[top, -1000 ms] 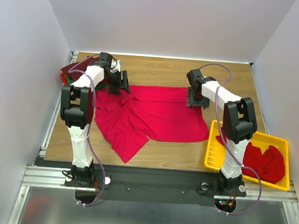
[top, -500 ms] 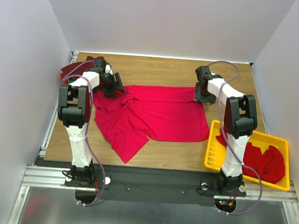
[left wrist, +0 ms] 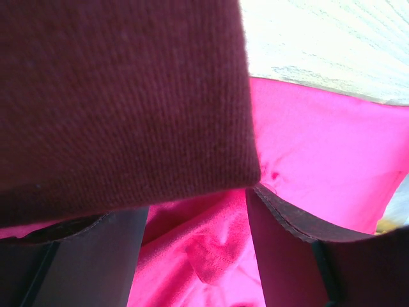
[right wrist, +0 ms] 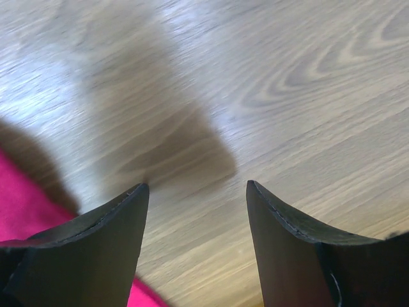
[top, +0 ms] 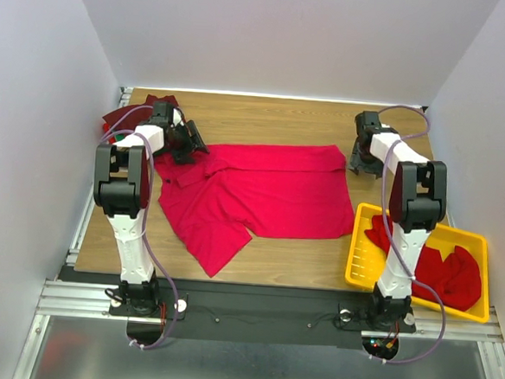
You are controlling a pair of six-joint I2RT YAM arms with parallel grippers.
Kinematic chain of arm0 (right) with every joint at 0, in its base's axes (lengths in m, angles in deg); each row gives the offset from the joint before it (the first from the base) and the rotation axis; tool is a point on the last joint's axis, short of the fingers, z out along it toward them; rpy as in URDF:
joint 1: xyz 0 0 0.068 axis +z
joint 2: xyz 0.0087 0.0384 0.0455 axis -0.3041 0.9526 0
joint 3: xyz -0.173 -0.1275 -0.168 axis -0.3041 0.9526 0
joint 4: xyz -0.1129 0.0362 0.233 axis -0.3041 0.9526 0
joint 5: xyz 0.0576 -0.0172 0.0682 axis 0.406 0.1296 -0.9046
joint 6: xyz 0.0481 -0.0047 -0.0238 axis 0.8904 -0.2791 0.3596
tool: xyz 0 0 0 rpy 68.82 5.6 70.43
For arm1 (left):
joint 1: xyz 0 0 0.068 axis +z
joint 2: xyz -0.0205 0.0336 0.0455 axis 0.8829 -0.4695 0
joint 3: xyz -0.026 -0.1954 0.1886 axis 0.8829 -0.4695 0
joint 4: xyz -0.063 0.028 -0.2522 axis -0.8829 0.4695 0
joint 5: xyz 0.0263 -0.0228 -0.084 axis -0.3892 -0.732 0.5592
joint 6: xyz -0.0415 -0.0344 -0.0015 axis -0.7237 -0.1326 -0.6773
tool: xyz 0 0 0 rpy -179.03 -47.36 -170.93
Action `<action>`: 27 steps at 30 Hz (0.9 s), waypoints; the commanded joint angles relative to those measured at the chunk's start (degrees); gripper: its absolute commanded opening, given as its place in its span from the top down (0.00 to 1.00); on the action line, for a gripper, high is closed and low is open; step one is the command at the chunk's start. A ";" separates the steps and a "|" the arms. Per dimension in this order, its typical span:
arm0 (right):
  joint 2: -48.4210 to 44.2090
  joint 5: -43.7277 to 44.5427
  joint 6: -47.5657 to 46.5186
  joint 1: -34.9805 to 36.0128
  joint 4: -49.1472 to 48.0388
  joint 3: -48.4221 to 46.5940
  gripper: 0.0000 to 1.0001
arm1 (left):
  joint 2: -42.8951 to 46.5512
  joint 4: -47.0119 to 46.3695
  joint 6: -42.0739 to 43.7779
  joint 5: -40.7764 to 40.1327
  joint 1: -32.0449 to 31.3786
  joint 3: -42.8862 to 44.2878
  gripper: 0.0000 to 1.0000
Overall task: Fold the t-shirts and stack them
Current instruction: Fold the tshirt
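From above, a crimson t-shirt [top: 270, 191] lies spread across the middle of the wooden table [top: 266, 117], its lower left part rumpled and doubled over toward the near edge. A dark maroon shirt [top: 126, 116] is bunched at the table's upper left corner, and a yellow slotted tray [top: 358, 258] at lower right holds more red shirts [top: 450, 273]. The left gripper [top: 189, 143] sits at the crimson t-shirt's upper left corner, just beside the dark maroon shirt. The right gripper [top: 363, 160] stands just off the upper right corner, over bare wood. The overhead view is too coarse to show how either pair of jaws stands, but the wrist cameras show it. In the left wrist view the fingers [left wrist: 291, 236] are spread wide, with crimson cloth lying below and between them and nothing clamped. Maroon fabric close to the lens fills the upper left of that frame, and pale wood shows at upper right. In the right wrist view the fingers [right wrist: 287, 249] are also wide apart and hold nothing. They hang over wood grain, with only an edge of the crimson t-shirt at the frame's lower left.
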 commanded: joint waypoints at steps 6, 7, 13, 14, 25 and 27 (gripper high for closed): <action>-6.54 -12.64 -4.68 -1.00 -5.36 1.15 0.32 | -2.41 3.45 2.57 -5.18 1.75 -1.09 0.26; -7.08 -16.06 -4.86 -0.91 -5.62 1.33 0.31 | -2.59 3.54 2.66 -5.00 1.66 -1.00 0.26; -7.35 -23.72 -5.39 -0.64 -7.11 2.12 0.28 | -2.94 3.46 2.49 -3.77 1.75 -1.09 0.26; -7.18 -24.08 -4.95 -0.64 -7.38 1.34 0.28 | -2.94 3.54 2.57 -3.77 1.66 -1.18 0.26; 2.75 -24.61 1.38 -0.73 -8.08 -8.60 0.28 | -2.06 4.42 2.84 -4.39 1.75 -1.97 0.26; 5.12 -25.49 1.64 -0.82 -8.08 -9.92 0.28 | -2.06 4.86 2.93 -4.56 1.66 -1.70 0.26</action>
